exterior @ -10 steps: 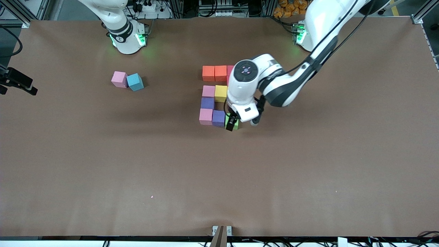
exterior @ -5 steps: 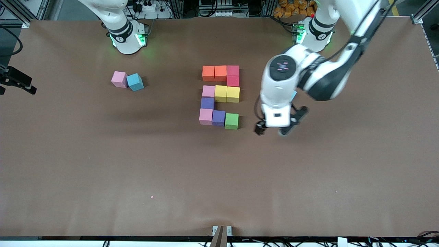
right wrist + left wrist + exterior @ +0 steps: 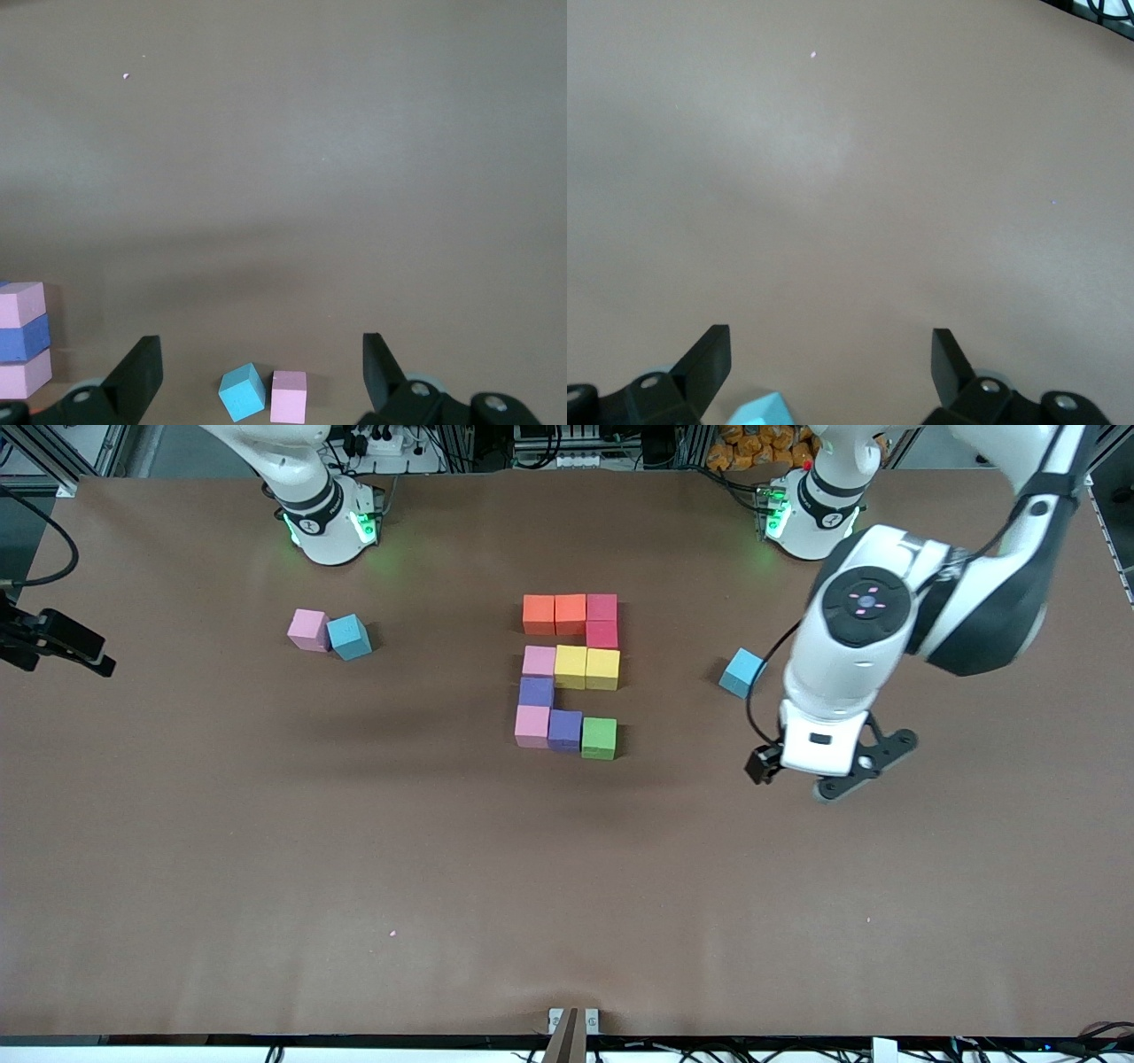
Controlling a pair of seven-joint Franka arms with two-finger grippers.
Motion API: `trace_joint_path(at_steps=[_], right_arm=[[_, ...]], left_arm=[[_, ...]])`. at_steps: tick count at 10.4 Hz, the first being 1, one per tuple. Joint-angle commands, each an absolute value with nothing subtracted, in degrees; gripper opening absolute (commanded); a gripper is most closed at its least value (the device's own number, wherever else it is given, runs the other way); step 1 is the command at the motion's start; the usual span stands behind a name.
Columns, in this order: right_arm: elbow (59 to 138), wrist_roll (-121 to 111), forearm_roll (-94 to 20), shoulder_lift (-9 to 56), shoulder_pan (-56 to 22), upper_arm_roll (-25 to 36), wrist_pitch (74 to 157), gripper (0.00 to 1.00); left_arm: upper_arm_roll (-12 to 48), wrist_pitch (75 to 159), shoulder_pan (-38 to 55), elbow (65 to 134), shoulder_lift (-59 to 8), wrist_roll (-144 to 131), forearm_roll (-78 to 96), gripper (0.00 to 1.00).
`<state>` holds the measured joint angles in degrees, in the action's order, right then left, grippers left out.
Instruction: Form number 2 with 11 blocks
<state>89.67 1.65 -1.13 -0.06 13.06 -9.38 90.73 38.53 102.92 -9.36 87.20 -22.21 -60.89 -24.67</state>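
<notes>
looking down from the front view, the number 2 (image 3: 569, 676) sits complete near the middle of the table (image 3: 266, 850), a little toward the edge where the arm bases stand. its top row runs orange, orange, red; a second red cube hangs below the red end, then a pink, yellow, yellow row, a purple cube, and a bottom row of pink, purple and the green block (image 3: 599, 738). a light-blue cube (image 3: 741, 673) lies apart from the digit toward the left arm's end of the table. a spare pink cube (image 3: 308, 630) and a second light-blue cube (image 3: 349, 637) touch each other toward the right arm's end. the left gripper (image 3: 819, 775) hangs over bare table, its fingers spread and holding nothing. the right gripper (image 3: 55, 646) shows only at the frame's edge, by the table's end.

in the left wrist view, the left gripper (image 3: 831, 350) has both fingers wide apart over plain brown surface.

in the right wrist view, the right gripper (image 3: 262, 363) is spread and empty, with the pink and light-blue pair on the table between its fingers.
</notes>
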Motion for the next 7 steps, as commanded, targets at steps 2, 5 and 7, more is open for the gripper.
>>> trace_joint_path(at_steps=[2,5,7], right_arm=[[89.21,3.08,-1.14,0.44,11.52,-9.49,90.70,1.00],[89.03,2.99,-1.41,0.70,11.86,-9.32,90.70,1.00],[88.95,2.99,-1.32,0.70,12.22,-8.97,90.18,1.00]], left_arm=[[39.37,99.67,-13.62,85.61,-21.01,-49.53,-23.56,1.00],[25.82,99.41,-10.04,86.22,-12.68,-26.10,-13.76,1.00],[17.44,98.18,-6.00,86.13,-10.20,-17.77,-9.59,1.00]])
